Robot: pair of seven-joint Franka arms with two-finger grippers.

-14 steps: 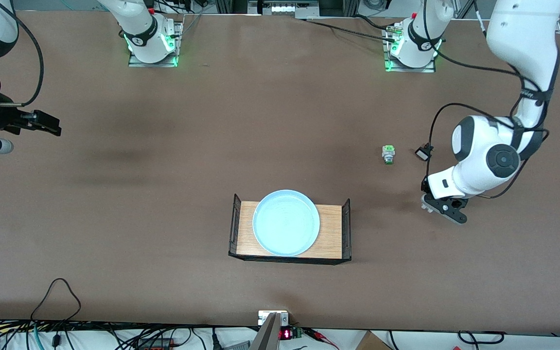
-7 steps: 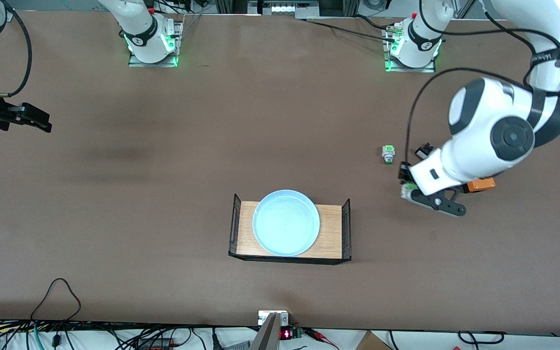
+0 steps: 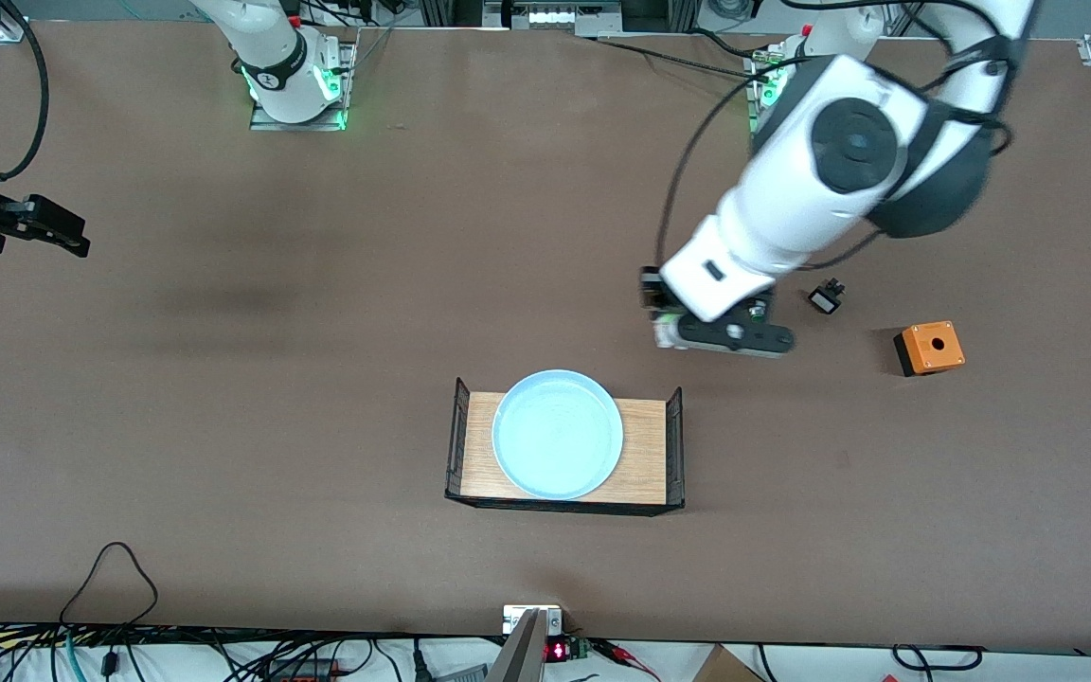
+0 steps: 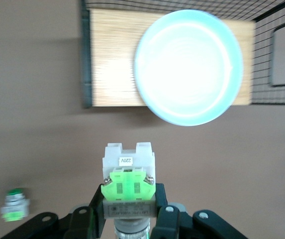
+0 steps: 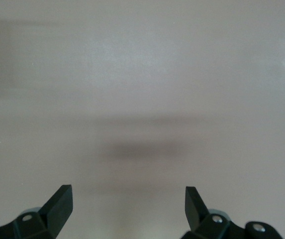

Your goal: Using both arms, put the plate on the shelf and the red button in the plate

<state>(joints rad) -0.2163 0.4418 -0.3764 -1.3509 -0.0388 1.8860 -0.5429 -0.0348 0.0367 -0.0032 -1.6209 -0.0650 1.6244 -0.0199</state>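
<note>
The light blue plate lies on a wooden tray with black wire ends. It also shows in the left wrist view. My left gripper is shut on the red button and holds it over bare table between the tray and the green-capped button. In the left wrist view the gripper clamps the button. The button's green end block and whitish body show; its red cap is hidden. My right gripper is open and empty over the right arm's end of the table, as the right wrist view shows.
A green-capped button stands on the table, mostly hidden under the left arm in the front view. A small black-and-white part and an orange box with a hole lie toward the left arm's end. Cables run along the table's near edge.
My left arm has swung from the left arm's end toward the table's middle with the button, uncovering the orange box. My right gripper has drifted slightly toward its table end.
</note>
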